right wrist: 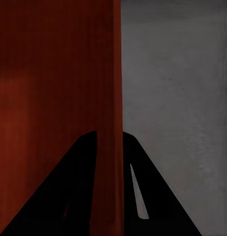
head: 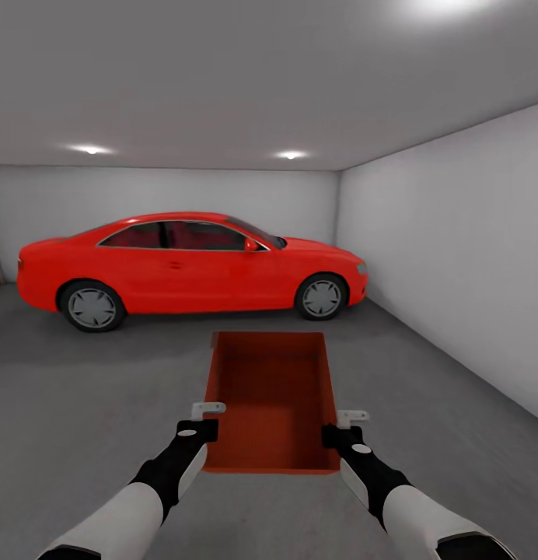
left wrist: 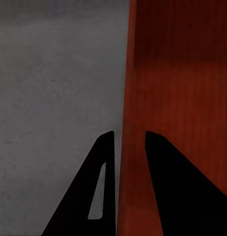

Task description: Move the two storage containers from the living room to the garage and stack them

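One storage container shows, carried low over the grey floor at 6 o'clock, its underside hidden. The left gripper pinches its left wall, the right gripper its right wall. One red car stands at 11 o'clock.

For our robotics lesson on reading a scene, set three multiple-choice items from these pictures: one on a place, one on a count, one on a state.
1. Where is the red car?
A. beyond the container
B. behind the robot
C. inside the container

2. How many storage containers show?
A. none
B. one
C. three

3. How is the container held?
A. by one gripper
B. by neither gripper
C. by both, one per side wall

Key: 1 A, the car stands past the bin. 2 B, one red-orange bin. 3 C, the left gripper and right gripper each straddle a wall.
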Controlling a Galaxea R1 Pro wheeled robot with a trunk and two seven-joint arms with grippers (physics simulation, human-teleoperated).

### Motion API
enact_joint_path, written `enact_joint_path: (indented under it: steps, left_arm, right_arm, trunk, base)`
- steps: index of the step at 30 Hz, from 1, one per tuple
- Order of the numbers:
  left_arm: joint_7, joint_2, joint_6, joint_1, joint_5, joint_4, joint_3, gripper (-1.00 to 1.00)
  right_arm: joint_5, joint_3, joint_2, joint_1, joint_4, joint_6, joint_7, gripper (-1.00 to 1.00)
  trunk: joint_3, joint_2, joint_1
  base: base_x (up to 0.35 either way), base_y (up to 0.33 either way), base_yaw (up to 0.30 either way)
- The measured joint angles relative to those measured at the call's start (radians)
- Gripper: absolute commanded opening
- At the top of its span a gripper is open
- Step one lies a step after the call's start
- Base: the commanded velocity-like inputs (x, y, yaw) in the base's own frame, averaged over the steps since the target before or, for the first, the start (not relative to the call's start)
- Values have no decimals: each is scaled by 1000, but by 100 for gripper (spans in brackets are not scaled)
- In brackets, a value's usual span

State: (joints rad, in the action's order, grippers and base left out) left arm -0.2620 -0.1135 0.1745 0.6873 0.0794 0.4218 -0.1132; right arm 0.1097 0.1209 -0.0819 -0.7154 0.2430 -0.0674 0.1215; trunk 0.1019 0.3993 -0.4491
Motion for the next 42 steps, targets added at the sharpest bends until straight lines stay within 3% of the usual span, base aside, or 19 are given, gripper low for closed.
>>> enact_joint_path:
  steps: [42]
  left_arm:
    - [0, -2, 0, 0, -3, 0, 4, -100]
  right_arm:
    - [2, 2, 1, 0, 1, 0, 0, -100]
  trunk:
    - [0, 0, 0]
  base:
    - [322, 0, -247]
